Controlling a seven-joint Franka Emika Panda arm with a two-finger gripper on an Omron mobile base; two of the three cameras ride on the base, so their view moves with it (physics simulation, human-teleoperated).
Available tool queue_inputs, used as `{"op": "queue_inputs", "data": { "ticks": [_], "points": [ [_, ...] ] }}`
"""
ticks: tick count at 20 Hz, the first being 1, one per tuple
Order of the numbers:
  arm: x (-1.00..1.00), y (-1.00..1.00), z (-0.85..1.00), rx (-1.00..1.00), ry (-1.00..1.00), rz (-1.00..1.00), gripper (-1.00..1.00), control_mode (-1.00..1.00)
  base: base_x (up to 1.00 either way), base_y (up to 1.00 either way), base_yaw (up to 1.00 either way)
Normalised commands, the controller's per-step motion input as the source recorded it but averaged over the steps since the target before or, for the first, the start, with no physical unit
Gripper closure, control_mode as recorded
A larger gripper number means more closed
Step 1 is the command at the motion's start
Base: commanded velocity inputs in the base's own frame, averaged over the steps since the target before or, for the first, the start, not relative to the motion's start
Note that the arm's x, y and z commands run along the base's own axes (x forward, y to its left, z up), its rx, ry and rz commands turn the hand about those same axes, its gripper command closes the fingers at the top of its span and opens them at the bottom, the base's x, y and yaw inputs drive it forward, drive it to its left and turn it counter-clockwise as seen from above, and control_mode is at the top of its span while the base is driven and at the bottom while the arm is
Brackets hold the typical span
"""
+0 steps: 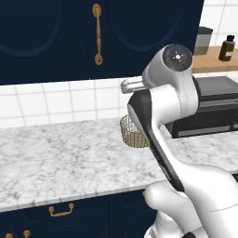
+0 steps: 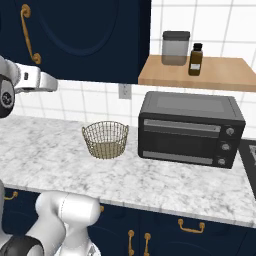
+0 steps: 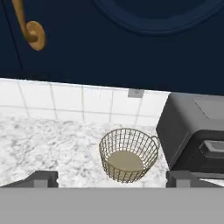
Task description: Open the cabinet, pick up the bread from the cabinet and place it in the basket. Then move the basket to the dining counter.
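Overhead, the cabinet spans the wall above the tiles, its navy arched-panel doors shut; one long brass handle hangs vertically at the door edge, and its lower end shows at the top left of the hand view. Below runs the marble table, white-grey, with brass-handled navy drawers in its front. A black toaster oven stands on the table toward the right, under a wooden shelf that carries a grey canister and a small dark bottle. The basket, golden wire mesh, sits upright on the table just left of the oven, apart from it, with nothing in it. The hand is held above the table in front of the basket, its two dark fingertips spread wide apart and gripping nothing.
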Motion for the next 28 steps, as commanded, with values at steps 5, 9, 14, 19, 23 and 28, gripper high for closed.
{"op": "queue_inputs", "data": {
  "ticks": [5, 9, 14, 19, 23, 28],
  "points": [
    [0.11, 0.81, 0.73, 0.08, -0.34, -0.16, -1.0, -1.0, 0.0, 0.0, 0.0],
    [0.38, 0.61, 0.87, 0.09, 0.01, -0.09, -1.0, -1.0, 0.0, 0.0, 0.0],
    [0.37, 0.34, 0.67, 0.01, 0.02, -0.02, -1.0, -1.0, 0.0, 0.0, 0.0],
    [0.5, 0.04, -0.08, 0.01, 0.0, 0.0, -1.0, -1.0, 0.0, 0.0, 0.0],
    [0.63, 0.01, -0.15, 0.0, 0.01, 0.0, -1.0, -1.0, 0.0, 0.0, 0.0],
    [0.6, 0.01, -0.19, 0.0, 0.0, 0.0, -1.0, -1.0, 0.0, 0.0, 0.0]
  ]
}}
